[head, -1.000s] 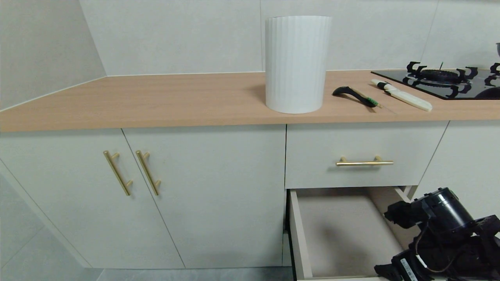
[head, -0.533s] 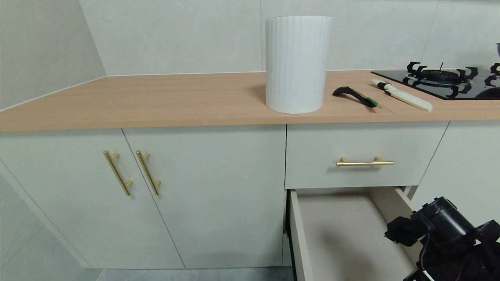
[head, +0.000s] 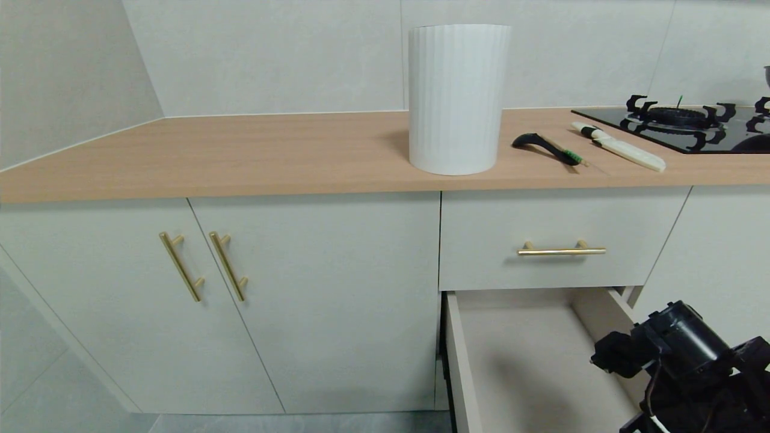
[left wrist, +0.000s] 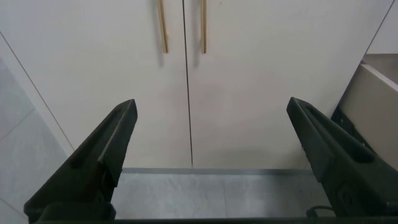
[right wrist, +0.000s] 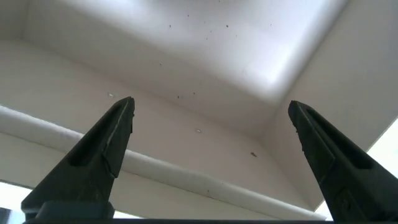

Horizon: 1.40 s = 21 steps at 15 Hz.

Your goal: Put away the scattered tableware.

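Pale tiled wall (head: 271,54), wooden countertop (head: 240,150), white cabinets (head: 337,300), brass handles (head: 180,266), grey floor (head: 36,391)

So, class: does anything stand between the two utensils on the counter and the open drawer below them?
A closed drawer does. The black-handled utensil and the white knife lie on the counter, right of the white container and above the closed drawer. The open drawer beneath sticks out past that front, its floor bare where visible.

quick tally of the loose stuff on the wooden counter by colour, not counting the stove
white: 2 (ribbed canister, knife)
black: 1 (black-handled utensil)
total: 3
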Available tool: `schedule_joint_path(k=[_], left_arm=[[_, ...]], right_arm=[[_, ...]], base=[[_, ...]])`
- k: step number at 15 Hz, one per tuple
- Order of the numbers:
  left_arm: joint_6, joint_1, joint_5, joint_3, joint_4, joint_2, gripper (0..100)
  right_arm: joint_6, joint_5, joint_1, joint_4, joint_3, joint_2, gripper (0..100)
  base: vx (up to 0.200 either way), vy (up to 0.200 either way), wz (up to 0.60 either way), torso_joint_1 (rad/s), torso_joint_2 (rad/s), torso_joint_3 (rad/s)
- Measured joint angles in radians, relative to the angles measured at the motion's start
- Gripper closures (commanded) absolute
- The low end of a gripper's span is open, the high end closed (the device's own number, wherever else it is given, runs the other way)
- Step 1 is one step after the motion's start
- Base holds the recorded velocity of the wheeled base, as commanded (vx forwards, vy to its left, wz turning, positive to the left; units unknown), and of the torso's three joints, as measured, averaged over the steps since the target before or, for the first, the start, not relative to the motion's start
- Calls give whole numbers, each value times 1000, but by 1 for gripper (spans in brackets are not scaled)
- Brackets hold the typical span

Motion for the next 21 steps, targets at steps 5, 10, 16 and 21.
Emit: schedule_joint_path(k=[5,10,16,21], left_arm=[[0,0,0,0,0,0,0],[0,0,0,0,0,0,0],[0,0,0,0,0,0,0],[0,0,0,0,0,0,0]], right_arm=[[163,4,-29,30,-221,-50,0],[196,30,-94,117,-475,-102,0],[189,29,-172,103,-476,-170,0],[176,27,-173,102,-467,-197,0]], base=[[0,0,0,0,0,0],[0,0,0,0,0,0],[0,0,0,0,0,0],[0,0,0,0,0,0]])
